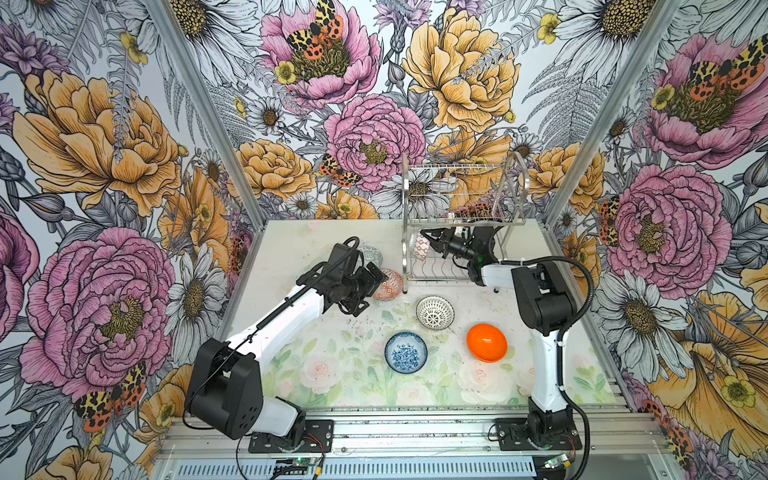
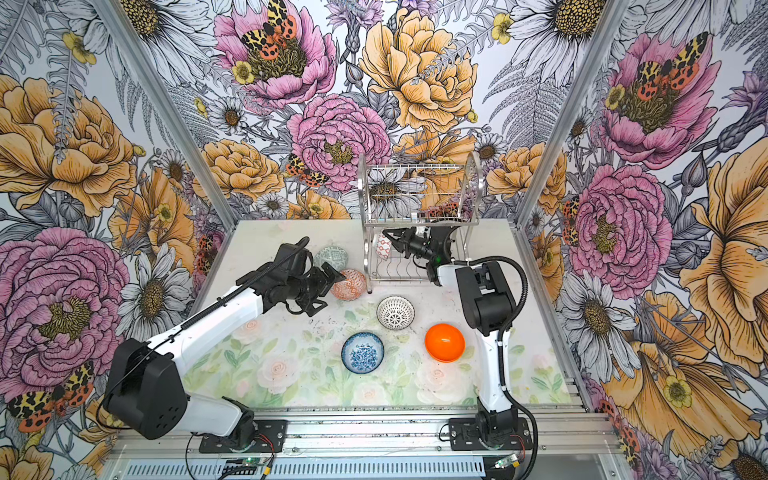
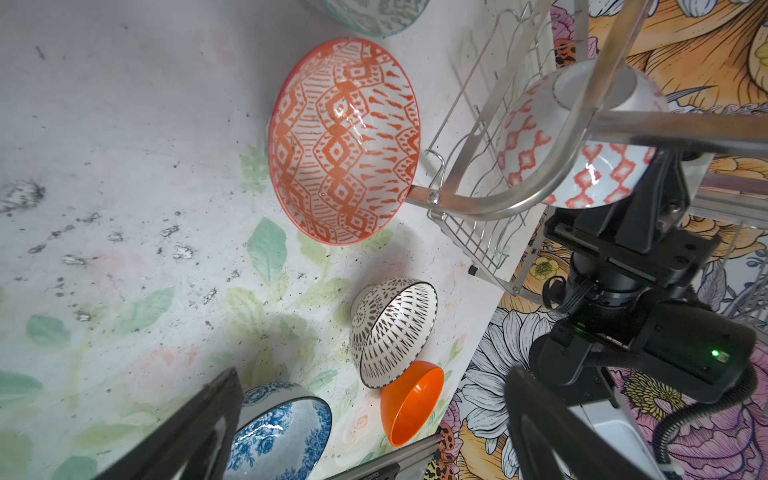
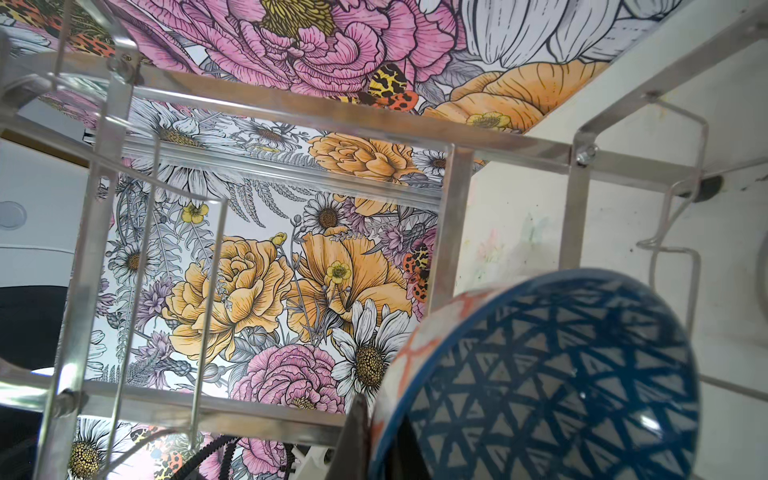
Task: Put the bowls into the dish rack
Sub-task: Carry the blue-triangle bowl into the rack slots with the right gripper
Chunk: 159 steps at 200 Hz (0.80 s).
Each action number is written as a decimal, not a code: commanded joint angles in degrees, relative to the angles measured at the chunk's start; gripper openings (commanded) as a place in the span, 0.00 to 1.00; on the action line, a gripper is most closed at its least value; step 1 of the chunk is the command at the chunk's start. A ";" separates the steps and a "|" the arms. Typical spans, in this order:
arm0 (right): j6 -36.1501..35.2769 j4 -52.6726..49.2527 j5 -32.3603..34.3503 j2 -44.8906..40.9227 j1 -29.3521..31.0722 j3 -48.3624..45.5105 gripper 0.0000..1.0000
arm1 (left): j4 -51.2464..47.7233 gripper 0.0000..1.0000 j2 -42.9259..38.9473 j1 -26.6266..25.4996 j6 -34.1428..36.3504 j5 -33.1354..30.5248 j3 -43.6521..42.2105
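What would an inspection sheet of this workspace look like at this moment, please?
Surface: table with a faded floral print, scuffed and speckled.
Job's things: dish rack at the back; held bowl, orange-white outside and blue inside, on edge in its lower tier; on the table, grey-green bowl, orange-white bowl, lattice bowl, blue bowl and orange bowl.
Clutter: nothing seen.
Grippers: right gripper shut on the held bowl's rim; left gripper open beside the orange-white bowl.
Cables: black corrugated hose along each arm.
Surroundings: floral wallpaper on three sides; aluminium rail at the front.
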 commanded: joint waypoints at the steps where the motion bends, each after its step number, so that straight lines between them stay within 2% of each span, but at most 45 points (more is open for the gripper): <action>1: -0.43 2.10 -1.34 1.90 -0.56 4.70 0.00 | -1.03 0.99 -1.93 1.05 1.10 -1.49 -0.68; 159: -6.35 -9.32 -1.54 10.96 -1.11 18.16 0.00 | -2.10 0.99 0.24 2.93 2.17 -1.11 1.30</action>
